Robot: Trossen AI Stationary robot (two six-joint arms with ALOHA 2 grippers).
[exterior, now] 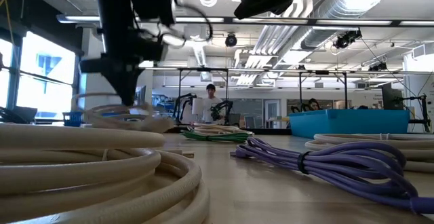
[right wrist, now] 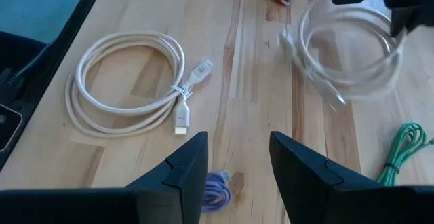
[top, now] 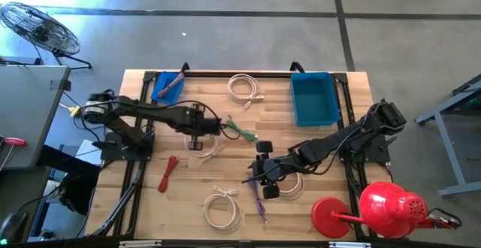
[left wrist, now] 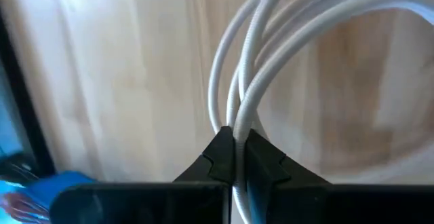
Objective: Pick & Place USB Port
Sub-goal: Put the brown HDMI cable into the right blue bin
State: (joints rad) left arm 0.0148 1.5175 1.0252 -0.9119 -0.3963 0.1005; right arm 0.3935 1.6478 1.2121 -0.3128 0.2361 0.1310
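Observation:
My left gripper (top: pixel 197 137) is shut on a coiled white cable (top: pixel 204 149) left of the table's middle. The coil also shows in the right wrist view (right wrist: pixel 346 54) and in the low view (exterior: pixel 115 114), where it hangs under the gripper (exterior: pixel 125 81). My right gripper (right wrist: pixel 237 170) is open and empty above a purple cable (top: pixel 258 196) near the table's middle front (top: pixel 264 179). The blue bin (top: pixel 314 99) stands at the far right. Another white coil (right wrist: pixel 125 81) lies flat on the wood. My left gripper pinches several strands of the white coil (left wrist: pixel 237 132) between its two fingers, at one spot on the loop's rim. The fingers come from above, pointing down. The rest of the loop (left wrist: pixel 319 27) spreads out past the fingertips; in the low view it hangs a little above the table.
A green cable (top: pixel 240 131) lies beside the left gripper, and a red cable (top: pixel 168 173) lies front left. White coils (top: pixel 294 186) lie at the far middle (top: pixel 244 88), front middle (top: pixel 223 210) and under the right arm. A small blue tray (top: pixel 167 86) is far left, a red desk lamp front right.

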